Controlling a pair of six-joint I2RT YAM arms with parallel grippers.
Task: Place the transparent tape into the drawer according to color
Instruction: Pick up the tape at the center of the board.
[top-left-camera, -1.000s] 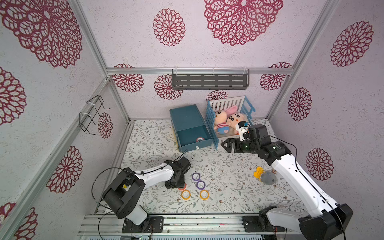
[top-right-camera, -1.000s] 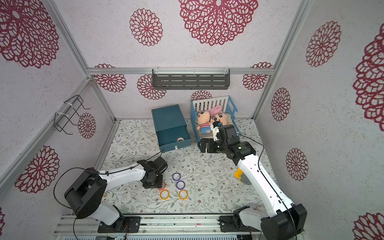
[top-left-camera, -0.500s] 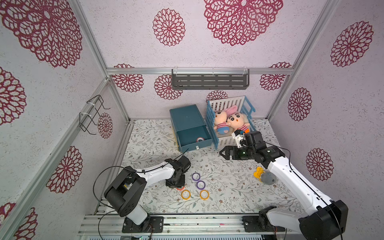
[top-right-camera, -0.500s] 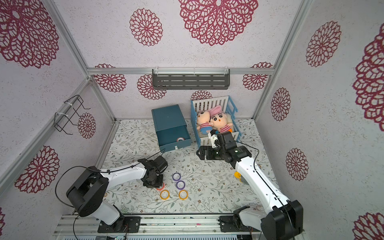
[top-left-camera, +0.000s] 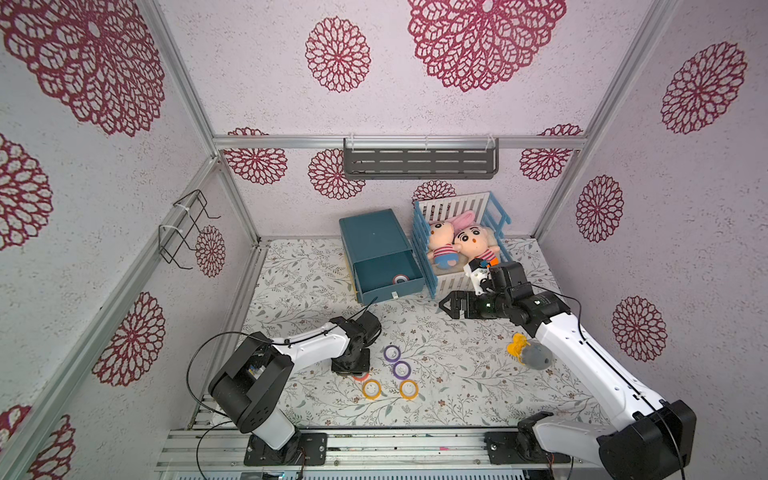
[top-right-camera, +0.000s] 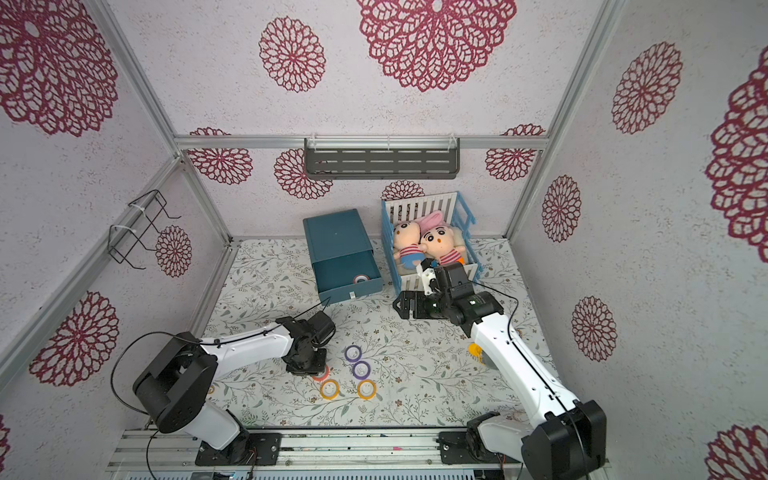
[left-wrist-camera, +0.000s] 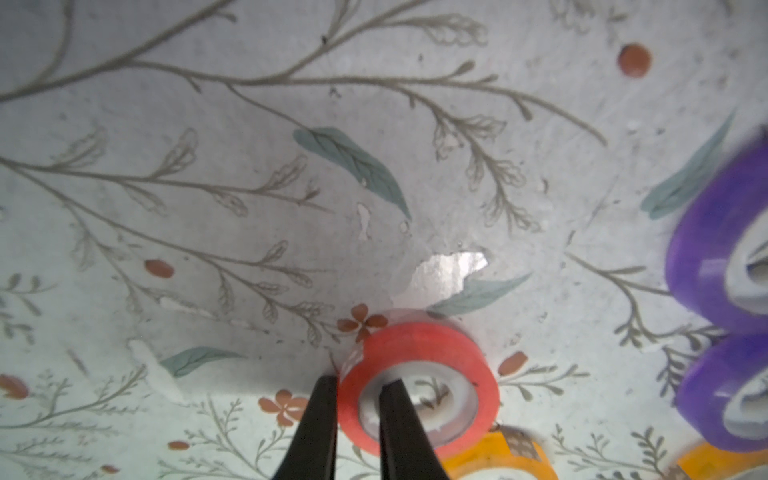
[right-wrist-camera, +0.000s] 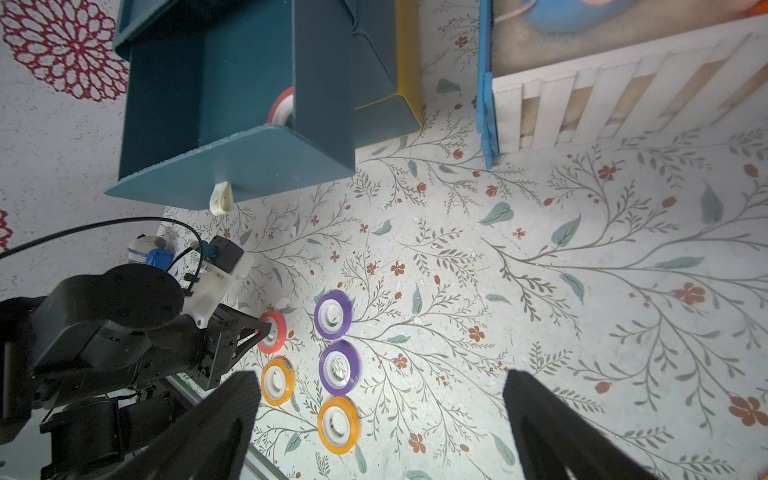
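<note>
Here, the left fingers (left-wrist-camera: 313, 428) are pinched together on the wall of the red tape roll (left-wrist-camera: 432, 353), one inside its pale core and one outside, the glossy ring lying flat on the floral table (left-wrist-camera: 249, 166), while the right fingers (right-wrist-camera: 552, 428) stand wide apart nearer the open teal drawer (top-left-camera: 374, 268).

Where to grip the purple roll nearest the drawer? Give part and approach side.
Pinch its wall, one finger in the open centre, one outside the rim, from straight above: the purple roll lies flat, hole up. Probably best the wall facing the drawer, since the other purple roll sits close on the opposite side. The left tool holds the red roll this way.
</note>
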